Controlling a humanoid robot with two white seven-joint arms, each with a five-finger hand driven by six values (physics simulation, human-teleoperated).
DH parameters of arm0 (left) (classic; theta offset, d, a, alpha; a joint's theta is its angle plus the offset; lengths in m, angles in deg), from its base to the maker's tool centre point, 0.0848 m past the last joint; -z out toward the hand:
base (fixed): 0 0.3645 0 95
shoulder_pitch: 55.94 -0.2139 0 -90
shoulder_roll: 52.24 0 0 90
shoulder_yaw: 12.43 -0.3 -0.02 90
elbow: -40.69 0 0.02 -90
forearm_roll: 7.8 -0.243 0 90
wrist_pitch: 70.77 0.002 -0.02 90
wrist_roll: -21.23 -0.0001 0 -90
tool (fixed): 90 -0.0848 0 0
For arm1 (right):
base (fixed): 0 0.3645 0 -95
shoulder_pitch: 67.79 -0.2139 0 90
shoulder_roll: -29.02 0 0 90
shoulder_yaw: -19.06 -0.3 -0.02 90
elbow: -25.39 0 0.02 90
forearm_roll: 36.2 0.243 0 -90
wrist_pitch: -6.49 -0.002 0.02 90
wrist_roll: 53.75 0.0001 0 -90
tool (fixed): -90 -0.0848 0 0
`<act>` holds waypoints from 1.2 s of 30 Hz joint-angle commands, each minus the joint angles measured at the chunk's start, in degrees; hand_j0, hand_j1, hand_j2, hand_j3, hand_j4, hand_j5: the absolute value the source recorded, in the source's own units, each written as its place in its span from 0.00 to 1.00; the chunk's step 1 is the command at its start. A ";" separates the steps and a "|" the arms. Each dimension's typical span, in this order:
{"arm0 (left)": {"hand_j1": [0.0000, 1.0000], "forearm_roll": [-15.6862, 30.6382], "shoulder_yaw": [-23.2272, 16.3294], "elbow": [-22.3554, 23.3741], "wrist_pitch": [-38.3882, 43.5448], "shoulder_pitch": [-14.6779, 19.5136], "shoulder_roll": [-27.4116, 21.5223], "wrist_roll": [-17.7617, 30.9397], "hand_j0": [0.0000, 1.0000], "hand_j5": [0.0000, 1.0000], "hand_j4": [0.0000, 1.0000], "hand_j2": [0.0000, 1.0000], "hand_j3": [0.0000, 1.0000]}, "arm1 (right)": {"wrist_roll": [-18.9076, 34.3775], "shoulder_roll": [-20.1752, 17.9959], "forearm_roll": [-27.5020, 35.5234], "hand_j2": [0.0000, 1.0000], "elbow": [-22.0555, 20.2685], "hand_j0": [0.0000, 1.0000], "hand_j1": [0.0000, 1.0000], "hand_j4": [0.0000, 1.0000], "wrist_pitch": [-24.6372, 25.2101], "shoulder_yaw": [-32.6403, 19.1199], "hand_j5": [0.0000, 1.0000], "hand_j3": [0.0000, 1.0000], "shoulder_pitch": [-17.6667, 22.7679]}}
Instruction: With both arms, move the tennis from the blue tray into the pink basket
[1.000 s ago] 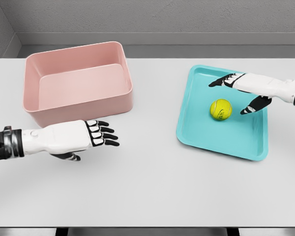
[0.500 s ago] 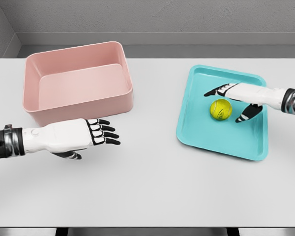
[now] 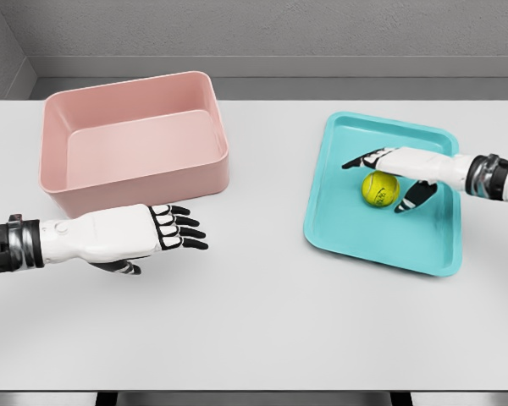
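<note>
Straddling the tennis ball (image 3: 380,188) in the blue tray (image 3: 356,233), the right hand (image 3: 395,171) has fingers spread and unclosed around it, far nearer than the open left hand (image 3: 157,233) by the pink basket (image 3: 135,182).

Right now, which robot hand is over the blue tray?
The right robot hand, fingers spread around the tennis ball on the blue tray; the left robot hand hovers beside the pink basket.
</note>
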 commanded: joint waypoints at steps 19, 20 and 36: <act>1.00 0.29 0.03 -0.01 0.05 0.00 -0.06 -0.03 1.00 1.00 1.00 1.00 1.00 | 0.29 0.50 0.08 0.78 1.71 0.78 0.78 0.78 -0.48 1.39 0.78 0.78 -0.26; 1.00 0.29 0.03 -0.01 0.05 0.00 -0.06 -0.03 1.00 1.00 1.00 1.00 1.00 | 1.08 0.50 0.08 0.74 1.63 0.74 0.74 0.74 -0.48 1.31 0.74 0.74 -0.53; 1.00 0.29 0.03 -0.01 0.05 0.70 -0.06 -0.03 1.00 1.00 1.00 1.00 1.00 | 5.83 0.06 0.35 0.54 0.22 0.54 0.54 0.54 -3.82 1.31 0.54 0.54 -2.99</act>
